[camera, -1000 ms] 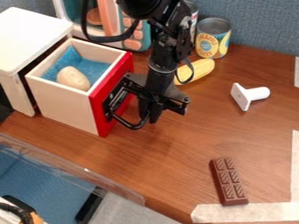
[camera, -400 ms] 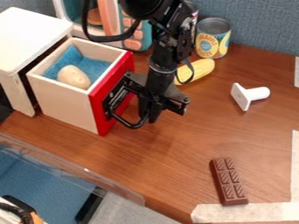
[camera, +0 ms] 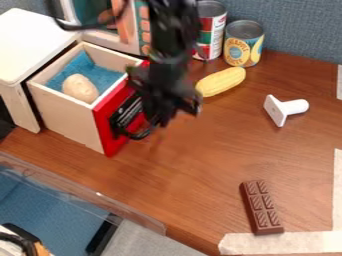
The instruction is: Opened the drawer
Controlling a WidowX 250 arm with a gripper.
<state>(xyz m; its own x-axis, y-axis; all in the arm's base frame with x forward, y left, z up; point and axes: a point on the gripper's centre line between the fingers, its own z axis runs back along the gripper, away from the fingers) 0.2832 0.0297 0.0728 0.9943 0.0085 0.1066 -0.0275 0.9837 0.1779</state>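
Observation:
The drawer (camera: 67, 116) stands pulled out from the white cabinet (camera: 35, 46), its red front facing right. A blue cloth and a beige potato-like object (camera: 80, 88) lie inside it. Blurred, the black gripper (camera: 155, 120) hangs at the right of the red front, beside the black handle (camera: 137, 134) and overlapping it in the view. Whether the two touch is hidden.
A yellow corn (camera: 221, 81) lies right of the arm, with two cans (camera: 244, 43) behind it. A toy microwave (camera: 100, 37) stands behind the drawer. Farther right are a white stopper-like piece (camera: 286, 108) and a chocolate bar (camera: 261, 207).
The arm and gripper have moved left and a little up in the view. The drawer has shifted slightly left, toward the cabinet, and remains pulled out.

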